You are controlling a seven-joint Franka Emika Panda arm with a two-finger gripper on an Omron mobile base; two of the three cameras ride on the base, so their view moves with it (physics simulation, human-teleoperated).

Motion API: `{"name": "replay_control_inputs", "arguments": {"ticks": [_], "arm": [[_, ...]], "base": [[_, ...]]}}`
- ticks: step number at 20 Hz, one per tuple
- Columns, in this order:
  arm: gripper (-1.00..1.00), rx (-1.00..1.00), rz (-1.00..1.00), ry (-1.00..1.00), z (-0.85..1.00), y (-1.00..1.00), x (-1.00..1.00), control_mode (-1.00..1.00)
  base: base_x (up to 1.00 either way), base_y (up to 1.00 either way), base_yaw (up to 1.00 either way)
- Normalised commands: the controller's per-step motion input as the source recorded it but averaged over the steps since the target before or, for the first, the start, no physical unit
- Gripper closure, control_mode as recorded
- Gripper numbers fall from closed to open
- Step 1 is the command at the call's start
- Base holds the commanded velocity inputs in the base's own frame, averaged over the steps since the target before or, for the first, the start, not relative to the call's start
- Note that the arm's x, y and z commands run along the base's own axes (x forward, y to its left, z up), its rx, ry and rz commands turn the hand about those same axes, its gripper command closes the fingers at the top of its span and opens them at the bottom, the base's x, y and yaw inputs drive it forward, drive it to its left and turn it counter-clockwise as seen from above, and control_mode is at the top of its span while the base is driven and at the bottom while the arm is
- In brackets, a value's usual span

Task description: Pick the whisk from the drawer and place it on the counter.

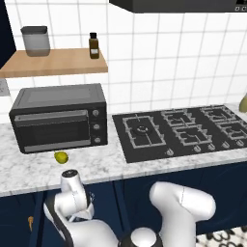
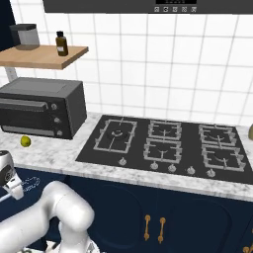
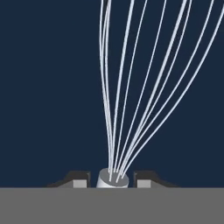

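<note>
In the hand view the whisk (image 3: 112, 177) stands between my two dark fingertips (image 3: 80, 180), and its thin silver wires fan out toward the top of that view. My gripper (image 3: 112, 182) is open around the top of the whisk's pale handle. Behind the wires is the dark navy inside of the drawer (image 3: 43, 87). From the left base view my hand (image 1: 73, 187) hangs just below the front edge of the speckled marble counter (image 1: 29, 170), left of the stove. The right base view has the gripper (image 2: 14, 189) at the far left, with faint wires of the whisk (image 2: 28, 185) beside it.
A black toaster oven (image 1: 58, 118) stands on the counter above my hand, with a small yellow-green fruit (image 1: 61, 157) in front of it. A black gas stove (image 1: 183, 132) lies to the right. A wooden shelf (image 1: 53, 62) with a jar and bottle hangs above.
</note>
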Motion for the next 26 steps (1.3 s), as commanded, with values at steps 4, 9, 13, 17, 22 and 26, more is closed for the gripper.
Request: {"name": "replay_control_inputs", "arguments": {"ticks": [4,9,13,17,22,26], "arm": [[1.0,0.0,0.0,0.01,0.78,0.0,-0.82,-1.0],[1.0,-0.01,0.0,0.04,0.61,0.04,-0.91,-1.0],[1.0,0.0,-0.12,0.0,0.98,0.15,-0.7,-1.0],[1.0,0.0,-0.3,0.0,1.0,-0.03,-0.03,-1.0],[1.0,0.0,-0.25,0.0,0.97,-0.27,0.08,-1.0],[1.0,0.0,-0.19,-0.02,0.9,-0.5,0.01,-1.0]], "base": [[0.0,0.0,0.0],[0.0,0.0,0.0],[0.0,0.0,0.0],[0.0,0.0,0.0],[0.0,0.0,0.0],[0.0,0.0,0.0]]}}
